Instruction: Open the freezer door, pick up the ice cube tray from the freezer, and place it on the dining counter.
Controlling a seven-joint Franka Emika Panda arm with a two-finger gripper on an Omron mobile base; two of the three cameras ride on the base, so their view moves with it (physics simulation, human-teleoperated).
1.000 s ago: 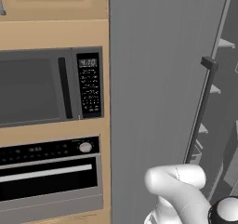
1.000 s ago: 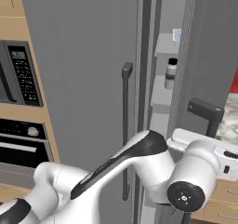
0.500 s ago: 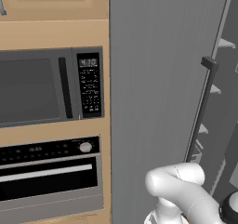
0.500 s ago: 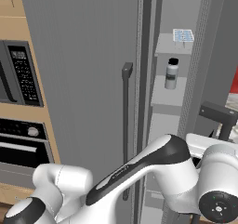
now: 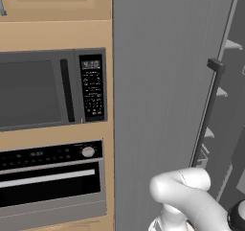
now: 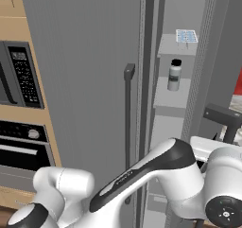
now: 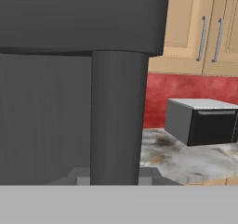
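Freezer door (image 6: 215, 57) wider, ice cube tray (image 6: 186, 35) uncovered

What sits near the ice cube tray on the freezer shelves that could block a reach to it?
The ice cube tray lies alone on its upper shelf. A small bottle stands on the shelf below, clear of it. Nothing visible blocks the tray through the open gap.

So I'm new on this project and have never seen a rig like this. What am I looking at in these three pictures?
It is a rendered kitchen with a white robot arm on a driving base. Two cameras ride on the base, behind the arm to its left and right. The third looks out from the hand, close against a dark bar. The freezer door stands partly open. Inside the freezer, the ice cube tray lies on an upper shelf, a small bottle on the shelf below. Left of the freezer are a microwave and an oven. The hand holds the freezer door's handle.
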